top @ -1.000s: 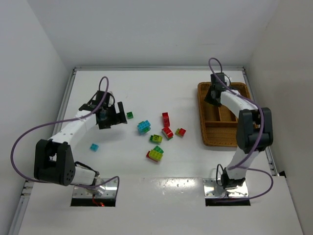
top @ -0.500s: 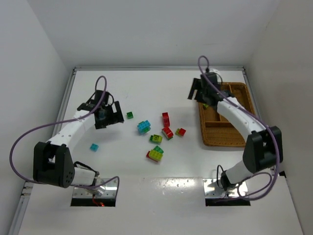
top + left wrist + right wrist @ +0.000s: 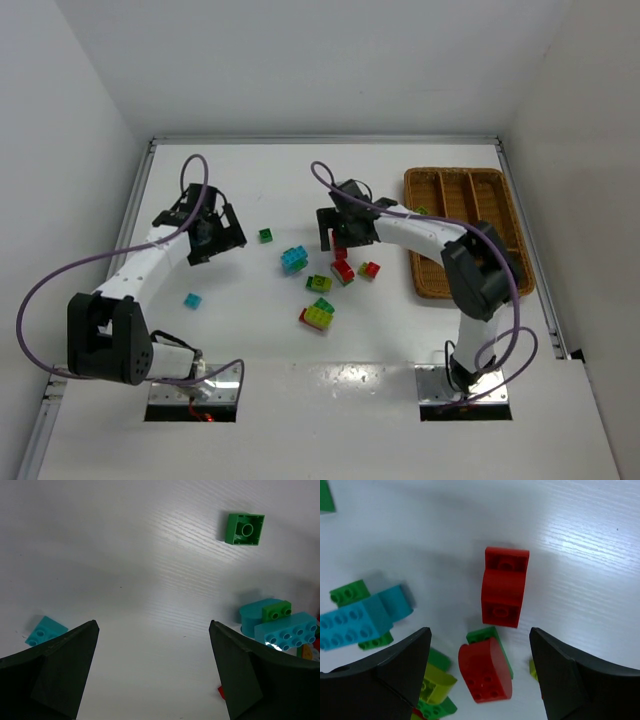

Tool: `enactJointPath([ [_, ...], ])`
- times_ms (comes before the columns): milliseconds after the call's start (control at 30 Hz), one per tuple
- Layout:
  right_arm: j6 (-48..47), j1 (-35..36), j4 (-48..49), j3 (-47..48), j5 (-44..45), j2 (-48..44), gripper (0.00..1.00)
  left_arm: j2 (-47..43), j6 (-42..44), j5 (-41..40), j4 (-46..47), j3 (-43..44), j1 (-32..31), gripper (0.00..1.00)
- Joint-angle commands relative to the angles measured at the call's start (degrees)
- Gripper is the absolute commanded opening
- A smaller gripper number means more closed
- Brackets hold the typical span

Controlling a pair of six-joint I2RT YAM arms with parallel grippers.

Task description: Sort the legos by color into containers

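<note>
Legos (image 3: 343, 271), glossy studded plastic bricks, loose mid-table — red, green, lime, cyan, some stacked; woven wicker tray (image 3: 440, 282), brown, long narrow slots, at 3 o'clock; right gripper (image 3: 338, 240) jaws apart over a smooth red brick (image 3: 504, 586); left gripper (image 3: 215, 235) at 9 o'clock — jaws wide, empty

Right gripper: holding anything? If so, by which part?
Nothing is held. The right gripper is open and empty, with a red brick lying loose below its jaws. The left gripper is open and empty too.
</note>
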Motion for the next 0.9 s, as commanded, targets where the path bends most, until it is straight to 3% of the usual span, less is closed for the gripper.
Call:
enactJointPath([
  [0,1.2,0.1,-0.3,4.9,1.6,3.7,0.79,-2.3,-1.1,-0.9,-0.5,1.2,0.5,0.99],
  [67,1.2,0.1,-0.3,4.9,2.2,4.9,0.68,-2.3,-1.1,-0.9,-0.5,1.2,0.5,0.99],
  [233,1.7,0.1,0.9,4.9,4.2,7.0,0.58,-2.3,-0.6,-0.4,-0.5,1.2,0.5,0.99],
  [267,1.7,0.1,0.9,4.9,4.8,7.0,0.5,-2.3,-0.6,-0.4,-0.5,1.2,0.5,0.99],
  [400,1.7,-0.4,3.6,2.4,5.4,5.7,0.3,-2.3,0.5,4.6,-0.5,1.8,1.6,0.99],
  [500,-0.1,-1.1,4.2,1.2,3.1,3.3,0.23,-2.3,4.0,7.9,0.2,3.4,2.2,0.99],
  [600,-3.2,-3.4,5.8,-0.7,-4.4,-1.9,0.23,-3.7,8.5,17.3,4.4,4.1,2.2,0.99],
  [667,-4.1,-5.1,7.2,-3.0,-11.0,-7.0,0.23,-4.3,10.0,29.5,7.6,4.1,2.2,0.99],
  [733,-5.4,-7.9,9.3,-5.7,-26.8,-11.7,0.23,-4.3,10.7,42.9,14.2,2.1,2.2,0.99],
  [867,-4.6,-11.0,13.0,-11.1,-42.8,-17.3,0.23,-4.8,11.2,60.3,24.6,-1.5,2.2,0.99],
])
